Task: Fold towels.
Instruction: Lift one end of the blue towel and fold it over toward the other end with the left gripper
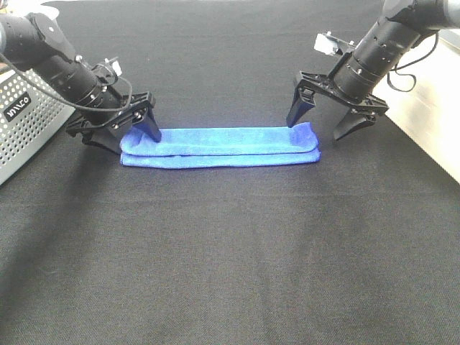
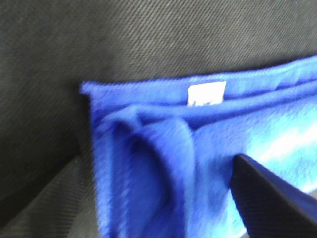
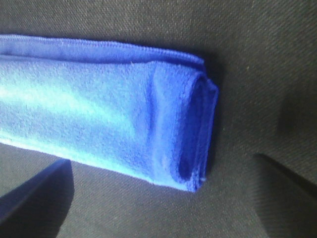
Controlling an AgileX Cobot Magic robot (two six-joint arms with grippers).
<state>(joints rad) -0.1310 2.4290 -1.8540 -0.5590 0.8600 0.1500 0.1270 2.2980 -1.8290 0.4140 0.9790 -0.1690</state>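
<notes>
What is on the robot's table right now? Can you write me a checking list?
Surface: black cloth-covered table, flat.
Job's things: blue terry towel, folded into a long strip, with a small white label near its left end.
Clutter: grey perforated metal basket at the left edge.
Hands: left hand open, straddling the towel's left end; right hand open, straddling its right end; neither pinches the cloth.
Cables: black cable looping on the left arm; another black cable on the right arm.
Surroundings: pale surface beyond the table's right edge.
</notes>
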